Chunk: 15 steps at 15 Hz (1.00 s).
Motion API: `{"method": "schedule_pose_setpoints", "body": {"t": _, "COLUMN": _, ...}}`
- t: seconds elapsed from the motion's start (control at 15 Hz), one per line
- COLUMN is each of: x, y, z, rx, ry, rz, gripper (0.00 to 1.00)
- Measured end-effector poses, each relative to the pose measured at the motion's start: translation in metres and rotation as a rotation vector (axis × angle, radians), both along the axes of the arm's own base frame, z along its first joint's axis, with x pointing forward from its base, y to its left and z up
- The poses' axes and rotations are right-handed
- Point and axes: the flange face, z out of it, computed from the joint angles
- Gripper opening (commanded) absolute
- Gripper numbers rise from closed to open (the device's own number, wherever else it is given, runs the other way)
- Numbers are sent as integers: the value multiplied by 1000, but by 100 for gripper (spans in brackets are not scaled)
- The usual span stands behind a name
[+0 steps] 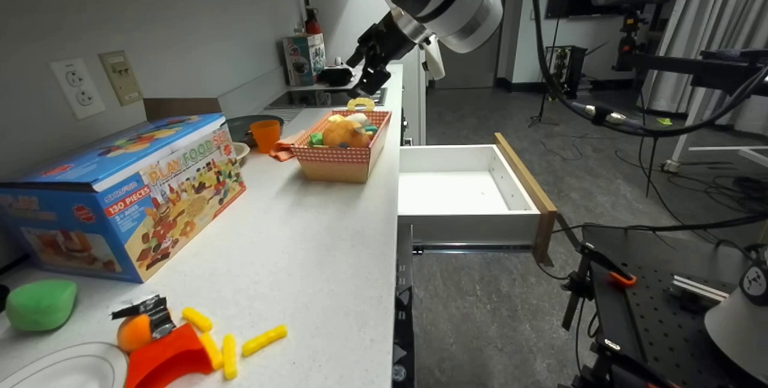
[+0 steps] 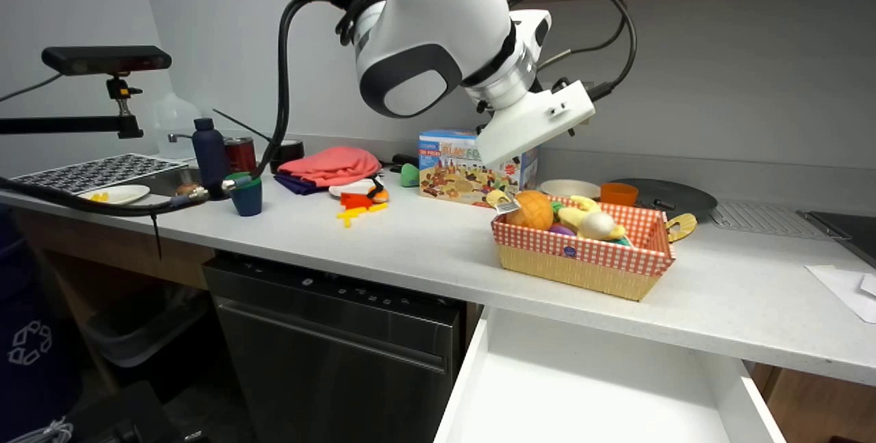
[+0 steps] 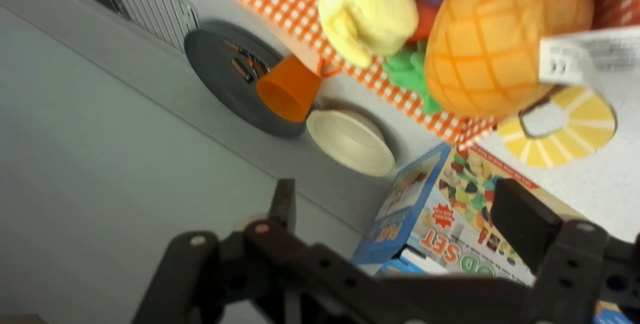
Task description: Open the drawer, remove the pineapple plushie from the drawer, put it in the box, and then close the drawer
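Resting inside the box (image 2: 575, 268), at one end and near a yellow-and-white toy (image 3: 372, 21), the pineapple plushie (image 3: 492, 58) shows its orange body uppermost, with its green leaves (image 3: 407, 73) by the box's checked rim. As a stuffed cloth article it should prove light, soft, hardly fragile and little inclined to slip; any hold would best be taken across the rounded body, clear of the white tag (image 3: 567, 61). The hand (image 3: 395, 191) hangs higher than the box and apart from it, spread wide, holding nothing and touching nothing visible. Below the box, beneath the surface (image 2: 410, 244), the drawer (image 2: 595, 388) stands pulled out; closing it appears to be the step remaining, for which no grasp of the pineapple plushie seems necessary.
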Motion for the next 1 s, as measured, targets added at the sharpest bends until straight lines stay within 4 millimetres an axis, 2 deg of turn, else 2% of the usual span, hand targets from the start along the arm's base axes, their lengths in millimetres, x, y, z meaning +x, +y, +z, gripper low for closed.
{"method": "schedule_pose_setpoints", "body": {"t": 0.4, "x": -67, "y": -64, "z": -45, "rx": -110, "ry": 222, "rz": -90, "gripper": 100}}
{"method": "schedule_pose_setpoints", "body": {"t": 0.67, "x": -131, "y": -137, "z": -53, "rx": -177, "ry": 430, "rz": -139, "gripper": 100}}
{"method": "schedule_pose_setpoints", "body": {"t": 0.73, "x": -143, "y": -150, "z": -53, "rx": -191, "ry": 494, "rz": -146, "gripper": 100}}
{"method": "schedule_pose_setpoints", "body": {"t": 0.87, "x": -158, "y": -159, "z": -54, "rx": -209, "ry": 628, "rz": -151, "gripper": 100}}
{"method": "schedule_pose_setpoints", "body": {"t": 1.0, "x": -163, "y": -151, "z": -56, "rx": -201, "ry": 731, "rz": -134, "gripper": 100}}
